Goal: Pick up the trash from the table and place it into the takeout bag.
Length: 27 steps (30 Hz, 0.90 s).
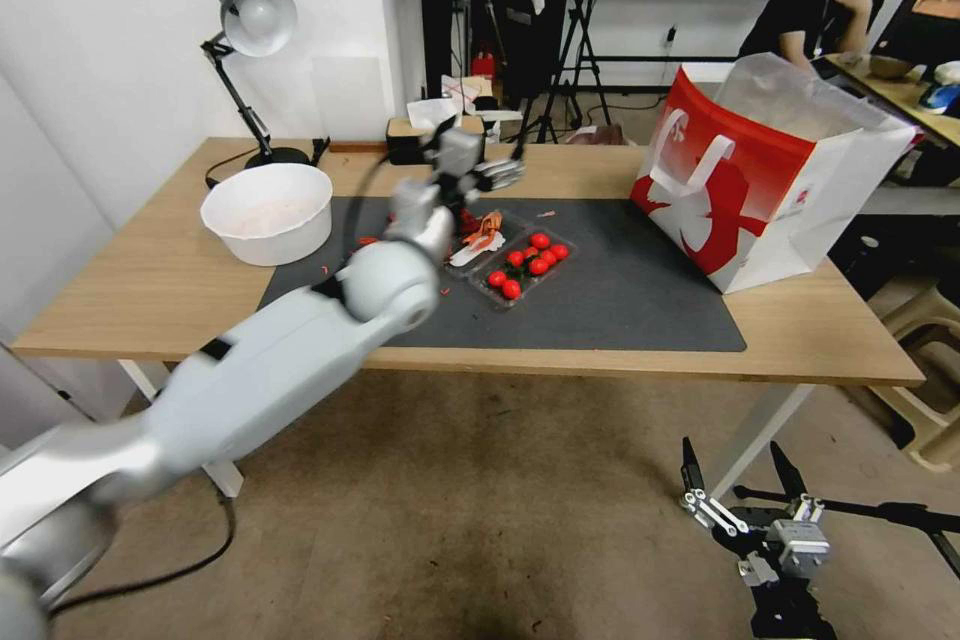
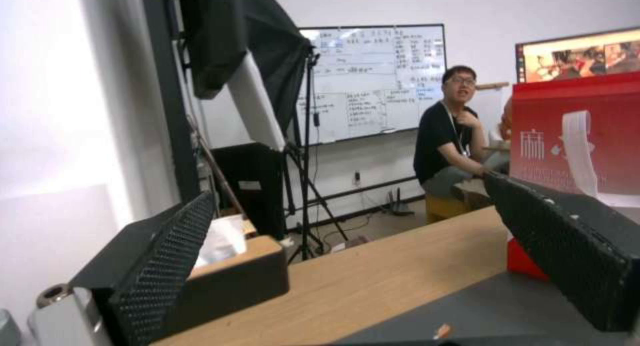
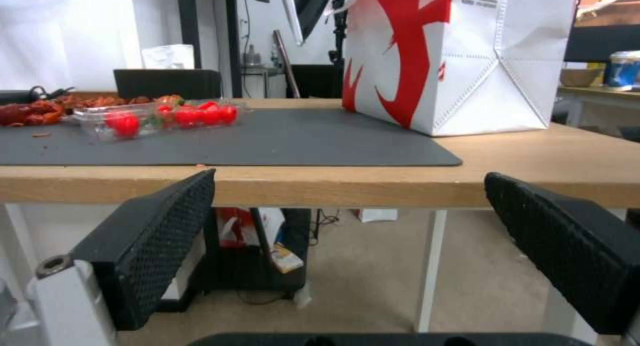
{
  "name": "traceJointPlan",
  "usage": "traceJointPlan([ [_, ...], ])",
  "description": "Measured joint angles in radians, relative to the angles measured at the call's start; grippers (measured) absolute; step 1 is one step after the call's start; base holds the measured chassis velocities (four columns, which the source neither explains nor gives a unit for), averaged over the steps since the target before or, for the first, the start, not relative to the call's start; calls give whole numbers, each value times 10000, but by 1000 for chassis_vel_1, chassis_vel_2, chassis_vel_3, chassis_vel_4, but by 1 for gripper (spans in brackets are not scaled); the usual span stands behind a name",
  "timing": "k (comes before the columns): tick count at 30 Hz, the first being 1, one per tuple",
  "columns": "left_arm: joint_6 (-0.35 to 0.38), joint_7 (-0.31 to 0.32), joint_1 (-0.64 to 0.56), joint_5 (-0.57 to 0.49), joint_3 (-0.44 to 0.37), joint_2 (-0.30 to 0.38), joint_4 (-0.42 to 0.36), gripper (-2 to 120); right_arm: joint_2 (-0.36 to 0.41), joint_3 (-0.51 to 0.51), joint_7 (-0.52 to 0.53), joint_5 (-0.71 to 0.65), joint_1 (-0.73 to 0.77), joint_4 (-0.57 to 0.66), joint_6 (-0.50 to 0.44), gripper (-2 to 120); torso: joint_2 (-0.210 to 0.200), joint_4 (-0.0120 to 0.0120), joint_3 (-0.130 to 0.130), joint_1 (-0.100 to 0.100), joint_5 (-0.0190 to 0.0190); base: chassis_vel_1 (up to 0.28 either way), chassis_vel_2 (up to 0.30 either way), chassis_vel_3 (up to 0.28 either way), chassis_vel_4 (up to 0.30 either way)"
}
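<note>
Overhead, the left gripper [image 1: 497,175] hangs spread above red leftovers [image 1: 480,232] on the dark mat [image 1: 640,290]; the takeout bag [image 1: 770,180] stands right. Its wrist view confirms wide-apart jaws. Below the table edge [image 3: 373,186], the right gripper [image 3: 347,246] idles spread. Best draw back and tilt down before pinching scraps centrally.
</note>
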<state>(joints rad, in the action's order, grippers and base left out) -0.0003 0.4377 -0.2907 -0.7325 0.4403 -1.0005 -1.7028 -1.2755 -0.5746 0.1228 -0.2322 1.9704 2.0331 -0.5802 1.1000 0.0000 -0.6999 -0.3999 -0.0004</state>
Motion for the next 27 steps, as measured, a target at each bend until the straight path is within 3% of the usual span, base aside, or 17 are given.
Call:
traceJointPlan([
  [1,-203,-617,-837,-84,-682,607,-484,100,15,15,-5,24,4,32,22,100,1,5,1,1,1,0,0,0,0],
  [3,-234,-1068,-1870,-288,-1683,1145,-1057,100,46,43,-5,81,27,68,36,100,1,0,1,0,4,0,0,0,0],
  [9,-119,-1691,-4132,-182,-3627,1824,-2101,100,84,68,-6,138,64,145,78,100,1,1,0,0,1,0,0,0,0],
  [22,-171,-1952,-7352,691,-5917,1926,-3192,100,141,69,-14,134,85,214,77,100,1,-3,0,1,5,0,0,0,0],
  [27,-528,-2199,-9269,1215,-7014,1687,-3427,100,201,52,-37,82,70,236,72,100,0,4,0,0,3,0,0,0,0],
])
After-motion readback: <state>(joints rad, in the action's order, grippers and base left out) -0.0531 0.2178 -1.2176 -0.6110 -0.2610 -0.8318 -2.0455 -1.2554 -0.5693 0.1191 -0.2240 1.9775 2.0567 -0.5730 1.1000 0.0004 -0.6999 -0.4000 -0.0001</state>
